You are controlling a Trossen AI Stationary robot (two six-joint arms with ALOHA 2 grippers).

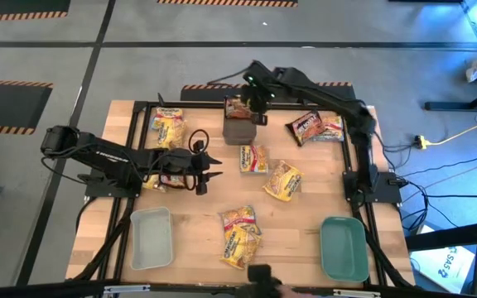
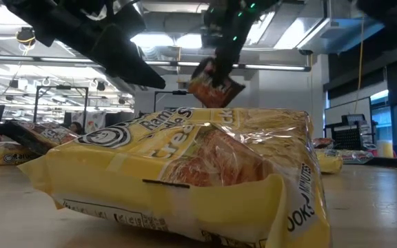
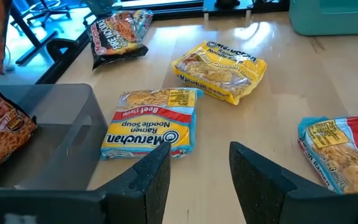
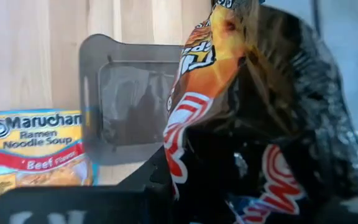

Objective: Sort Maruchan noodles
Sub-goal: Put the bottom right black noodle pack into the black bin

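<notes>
Wooden bench (image 1: 305, 223) boards fill the middle of a grey floor marked with striped tape, and on them the Maruchan noodles lie scattered. One dark brown-orange packet (image 1: 240, 108) hangs in the air above a dark grey bin (image 1: 239, 129) at the far middle of the bench; the right pincer (image 1: 251, 101) is clamped on it, and from the right wrist the crinkled wrapper (image 4: 253, 112) fills most of the view with the bin (image 4: 129, 124) below it. From table height the same packet (image 2: 214, 86) dangles tilted under the arm.

Just beside the bin on its near side lies a beef packet (image 1: 253, 158) with a blue and red label, and next to that a yellow packet (image 1: 282, 180). One more dark packet and a yellow one rest near the far right edge. A pair of yellow packets (image 1: 169, 126) sits at the far left, and another yellow pile (image 1: 240, 234) lies at the near middle, looming large in the low view (image 2: 185, 179).

The left pincer (image 1: 202, 171) hovers over the bench left of centre, its fingers (image 3: 148, 180) apart and holding nothing, pointed toward the beef packet (image 3: 149, 121).

A pale grey tray (image 1: 151, 237) sits at the near left, a teal tray (image 1: 344, 247) at the near right.
</notes>
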